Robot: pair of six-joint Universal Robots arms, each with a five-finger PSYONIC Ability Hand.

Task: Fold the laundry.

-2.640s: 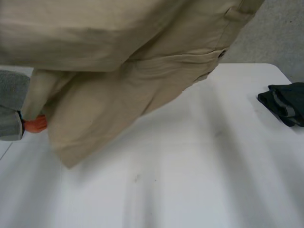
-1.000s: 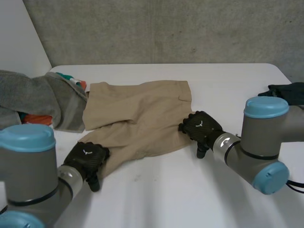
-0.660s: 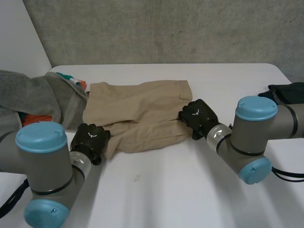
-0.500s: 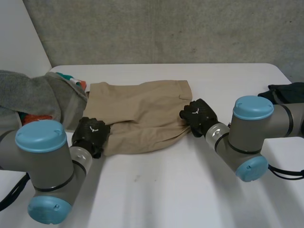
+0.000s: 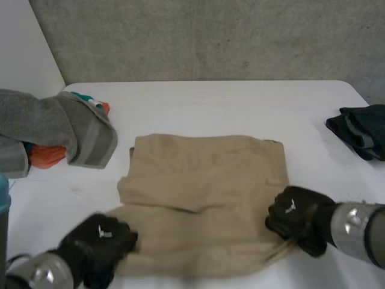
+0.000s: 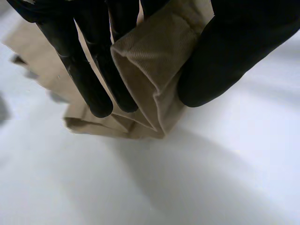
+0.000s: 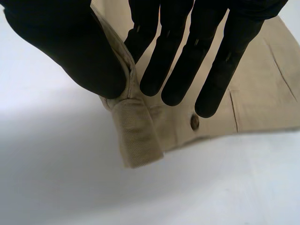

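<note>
Status at that moment, near side first.

Your left hand [image 5: 96, 241] was down at the near-left corner of the tan shorts [image 5: 204, 192], close to the near edge of the bench [image 5: 210, 102]. Its wrist view showed the fingers [image 6: 96, 75] straight on one side of a doubled-over cloth edge and the thumb [image 6: 220, 51] on the other. The cloth was pinched between them, so that hand was holding the shorts.

Your right hand [image 5: 298, 218] was at the near-right corner in the same grip. The thumb [image 7: 70, 47] was on one side of the waistband edge and straight fingers [image 7: 173, 70] on the other, with the cloth nipped between. A button [image 7: 194, 123] sat just past its fingertips, and the end of the band stuck out beside the thumb.

The shorts lay mid-bench between the two hands, folded over into a rough rectangle. One layer's edge ran across them about halfway up, and the far edge lay flat on the bench.

Farther out on the left, a grey garment [image 5: 66, 126] was heaped at the bench edge, near the shorts but not touching them. An orange cloth [image 5: 45, 155] poked out under it, and a bit of green showed at its far end.

On the right, a dark garment [image 5: 361, 129] was bunched at the bench's right edge, well apart from the shorts. A concrete wall [image 5: 210, 36] stood behind the bench.
</note>
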